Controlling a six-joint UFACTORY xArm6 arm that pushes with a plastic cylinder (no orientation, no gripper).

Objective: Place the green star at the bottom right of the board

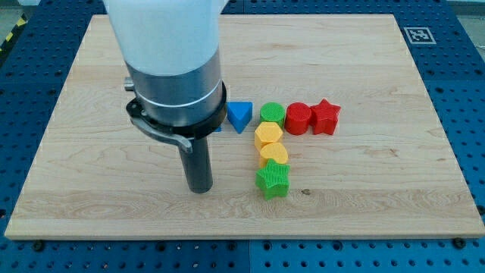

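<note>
Moving left of green star [273, 180], my tip [200, 189], no legible writing

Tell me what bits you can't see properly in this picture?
- A blue block in the camera view: mostly hidden behind my arm, so its shape is unclear.
- Board: the part behind my arm is covered.
- My tip, left of the green star: whether it touches the board is unclear.

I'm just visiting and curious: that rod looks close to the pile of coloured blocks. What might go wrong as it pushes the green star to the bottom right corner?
1. The green star touches the yellow block above it, so a push from my tip, now to its left, may drag that along.
2. An off-centre push could spin the star aside.
3. Pushed too far, it could slide off the board.
</note>
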